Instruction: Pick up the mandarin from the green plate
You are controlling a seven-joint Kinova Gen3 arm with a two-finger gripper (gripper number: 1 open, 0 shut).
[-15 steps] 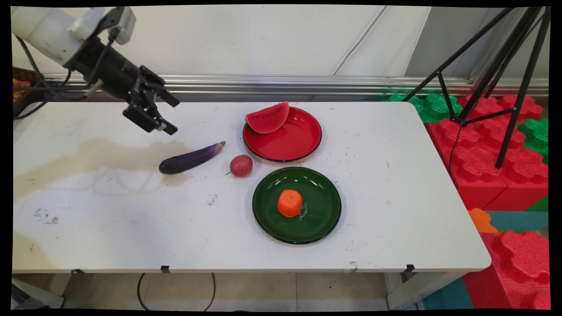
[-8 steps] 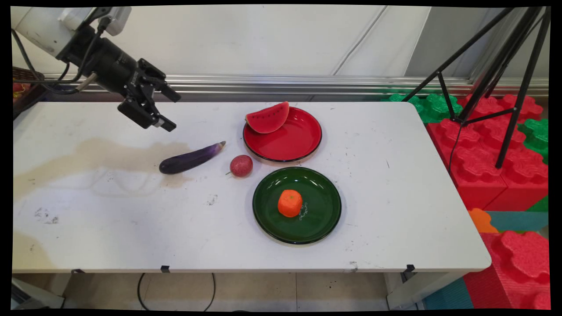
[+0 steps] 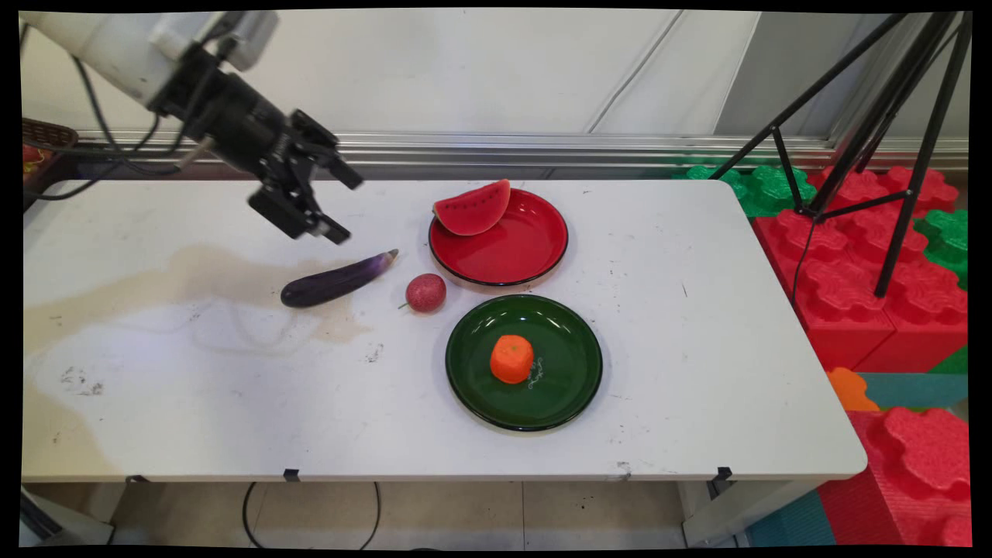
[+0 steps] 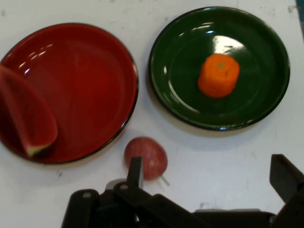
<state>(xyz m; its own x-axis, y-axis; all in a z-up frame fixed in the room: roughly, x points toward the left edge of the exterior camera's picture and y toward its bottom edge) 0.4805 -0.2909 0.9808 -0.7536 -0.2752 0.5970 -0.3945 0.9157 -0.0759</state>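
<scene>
Gripper (image 3: 338,208) upper left of frame, fingers spread apart, holding nothing, raised off the desk (image 3: 194,403) above the eggplant (image 3: 335,280), the nearest thing. Red fruit (image 3: 425,292) beside it; watermelon slice (image 3: 471,208) on red plate (image 3: 527,260); orange (image 3: 511,359) on green plate (image 3: 570,387)

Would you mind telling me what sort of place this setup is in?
Probably a robotics lab: an arm's end effector hangs over a white table of toy food, with a tripod and foam blocks alongside.
</scene>
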